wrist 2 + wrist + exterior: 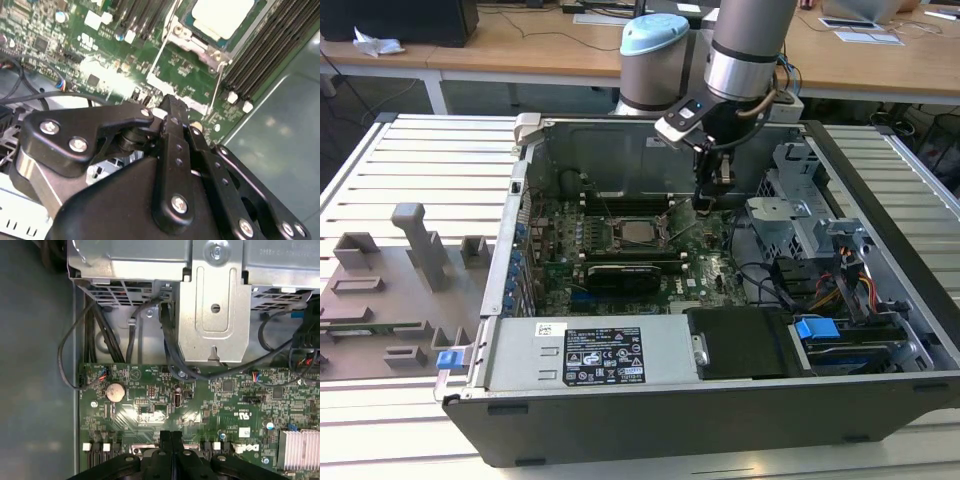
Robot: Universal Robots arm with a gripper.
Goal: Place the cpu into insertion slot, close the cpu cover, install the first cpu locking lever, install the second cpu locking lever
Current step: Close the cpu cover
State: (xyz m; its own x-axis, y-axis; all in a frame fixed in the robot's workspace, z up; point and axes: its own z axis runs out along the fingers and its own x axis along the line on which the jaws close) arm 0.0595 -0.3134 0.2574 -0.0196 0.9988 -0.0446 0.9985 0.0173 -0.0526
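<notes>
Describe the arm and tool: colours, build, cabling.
Arm: silver-grey round tube links, with a light-blue cap on one joint. A dark cable loops at the wrist, beside a small black-and-silver module. Tool: matte black, with two slim flat fingers on hinged link bars, fastened with silver screws.

A label (603, 357) lies on the power supply (665, 350) at 6 o'clock in the case (720, 420); its print is too small to read. The motherboard (150, 395) bears fine white markings, mostly too small to read.
</notes>
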